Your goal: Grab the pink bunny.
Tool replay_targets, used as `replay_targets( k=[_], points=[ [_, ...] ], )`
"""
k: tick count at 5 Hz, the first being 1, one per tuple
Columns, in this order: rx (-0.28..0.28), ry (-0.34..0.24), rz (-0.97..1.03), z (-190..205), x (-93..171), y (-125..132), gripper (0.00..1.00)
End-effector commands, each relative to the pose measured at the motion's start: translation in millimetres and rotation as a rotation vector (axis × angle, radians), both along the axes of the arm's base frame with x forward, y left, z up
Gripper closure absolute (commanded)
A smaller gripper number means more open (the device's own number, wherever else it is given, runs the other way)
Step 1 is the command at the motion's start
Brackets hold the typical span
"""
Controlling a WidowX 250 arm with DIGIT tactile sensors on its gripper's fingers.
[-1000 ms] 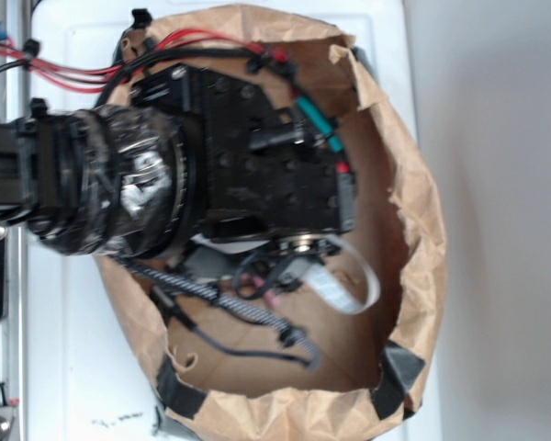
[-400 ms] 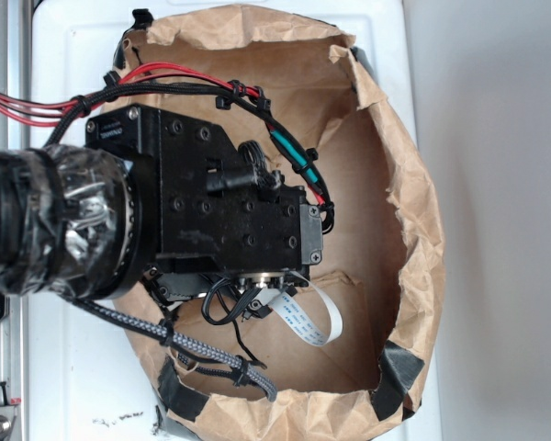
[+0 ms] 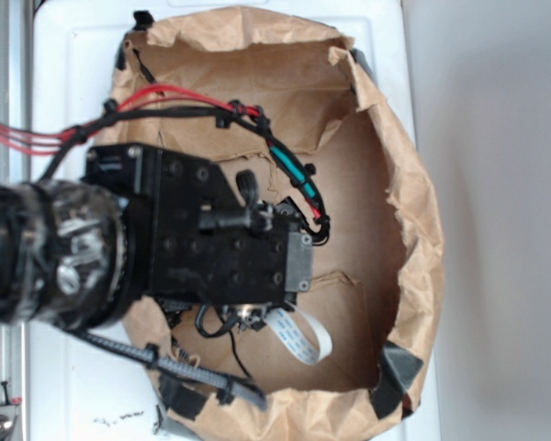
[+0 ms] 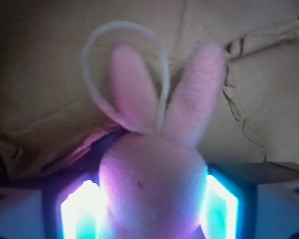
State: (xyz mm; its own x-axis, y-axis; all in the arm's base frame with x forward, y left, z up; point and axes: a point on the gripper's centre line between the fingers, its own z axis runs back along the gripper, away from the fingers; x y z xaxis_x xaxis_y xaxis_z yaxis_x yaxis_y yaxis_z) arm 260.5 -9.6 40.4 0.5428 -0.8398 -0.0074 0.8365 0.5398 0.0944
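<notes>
1. Between the two lit pads (image 4: 79, 214) of the gripper (image 4: 152, 211), wrist view: pink bunny (image 4: 152, 194), its body filling the gap and touching a pad on each side
2. Jaws closed on the bunny's body, clamped snug
3. Above the bunny's head: two long pink ears, upright, plus a pale cord loop (image 4: 124, 74) around the left ear
4. Behind the bunny: creased brown paper (image 4: 269, 99), a torn edge at right
5. Exterior view: black arm and wrist block sit over the brown paper-lined bin (image 3: 413, 230); bunny hidden under the arm, gripper tips not visible there
6. Along the arm's top: red and black cables (image 3: 165, 96); white ribbon cable (image 3: 298, 333) below the wrist block
</notes>
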Motion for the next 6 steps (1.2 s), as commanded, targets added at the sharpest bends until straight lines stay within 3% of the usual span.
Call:
replay_targets(
  k=[1, 2, 3, 6],
  points=[
    [0.017, -0.063, 0.023, 15, 5, -10, 1.0],
    [-0.001, -0.07, 0.119, 24, 9, -4, 1.0],
    [-0.101, -0.067, 0.301, 55, 17, 17, 1.0],
    [-0.197, -0.23, 0.654, 144, 16, 54, 1.0]
  ],
)
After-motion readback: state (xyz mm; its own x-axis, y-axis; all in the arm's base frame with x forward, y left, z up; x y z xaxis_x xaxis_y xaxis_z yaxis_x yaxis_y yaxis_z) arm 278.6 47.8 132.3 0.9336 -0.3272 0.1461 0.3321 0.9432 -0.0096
